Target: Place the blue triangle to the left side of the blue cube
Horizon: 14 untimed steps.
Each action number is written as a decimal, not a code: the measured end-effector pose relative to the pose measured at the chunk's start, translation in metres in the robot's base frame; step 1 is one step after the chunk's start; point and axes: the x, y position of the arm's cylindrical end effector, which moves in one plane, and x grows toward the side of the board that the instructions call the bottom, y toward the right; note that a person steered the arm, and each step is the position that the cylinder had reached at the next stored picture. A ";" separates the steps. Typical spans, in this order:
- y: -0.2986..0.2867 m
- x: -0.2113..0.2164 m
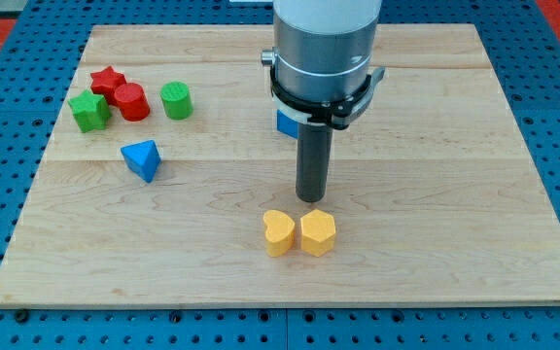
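Observation:
The blue triangle (142,158) lies on the wooden board (436,243) at the view's left of centre. The blue cube (286,122) sits near the board's middle, mostly hidden behind the arm, with only its left edge showing. My tip (311,198) is the lower end of the dark rod. It stands just below the blue cube and just above the two yellow blocks, far to the right of the blue triangle.
A red star (108,81), a red cylinder (131,101), a green star-like block (89,110) and a green cylinder (176,100) cluster at the top left. A yellow heart-like block (278,232) and a yellow hexagon (318,232) sit side by side below my tip.

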 end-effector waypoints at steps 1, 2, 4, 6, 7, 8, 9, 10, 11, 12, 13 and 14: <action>0.000 -0.009; 0.000 -0.012; 0.003 -0.013; 0.003 -0.013; 0.005 -0.013; -0.001 -0.007; -0.071 0.026; -0.173 0.046; -0.226 -0.002; -0.191 -0.046; -0.136 -0.073; -0.168 -0.088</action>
